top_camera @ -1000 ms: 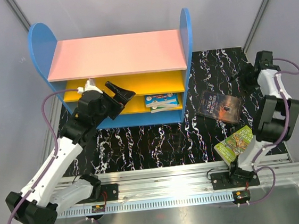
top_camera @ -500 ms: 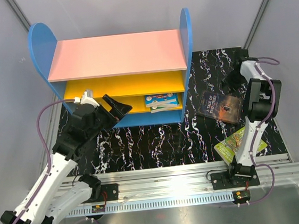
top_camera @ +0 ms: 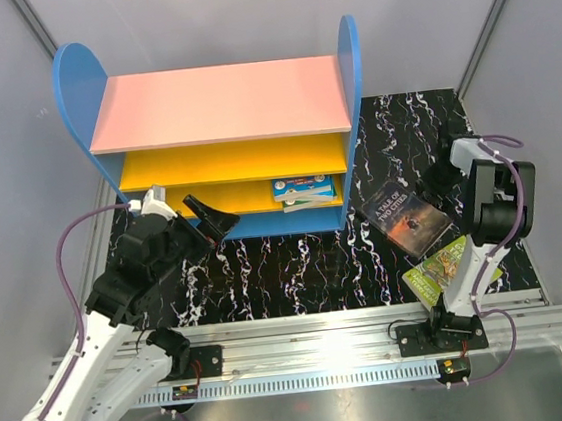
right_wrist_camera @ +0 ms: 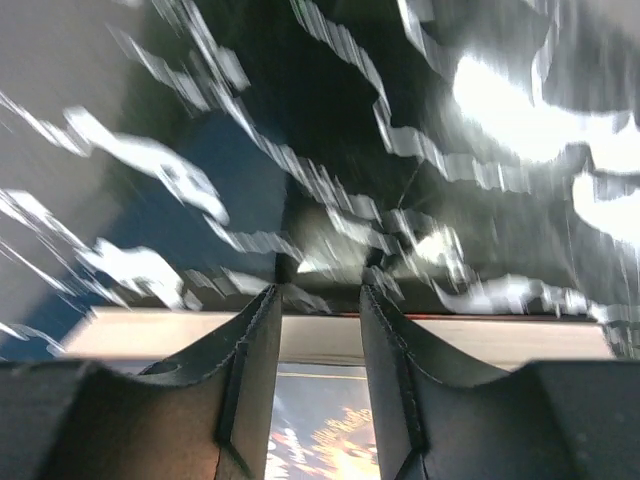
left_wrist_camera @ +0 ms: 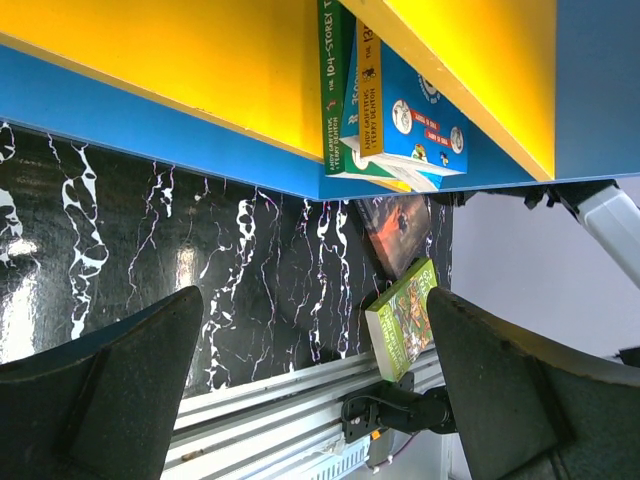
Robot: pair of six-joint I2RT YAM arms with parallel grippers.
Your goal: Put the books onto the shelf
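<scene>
My right end effector (right_wrist_camera: 318,300) sits at the page edge of the dark book (top_camera: 408,219), which lies flat on the tabletop (top_camera: 296,259). Its fingers are narrowly apart with nothing clamped; I judge I am lining up a pickup. My left end effector (left_wrist_camera: 315,300) gapes wide and empty before the shelf (top_camera: 219,101). The green book (top_camera: 440,269) lies near the front edge.

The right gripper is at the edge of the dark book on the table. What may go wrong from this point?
1. The right gripper sits at the page edge of the flat dark book, and its jaws do not seem to clasp it. It may only push the book instead of lifting it.
2. The pushed book could knock the green book lying close beside it.
</scene>
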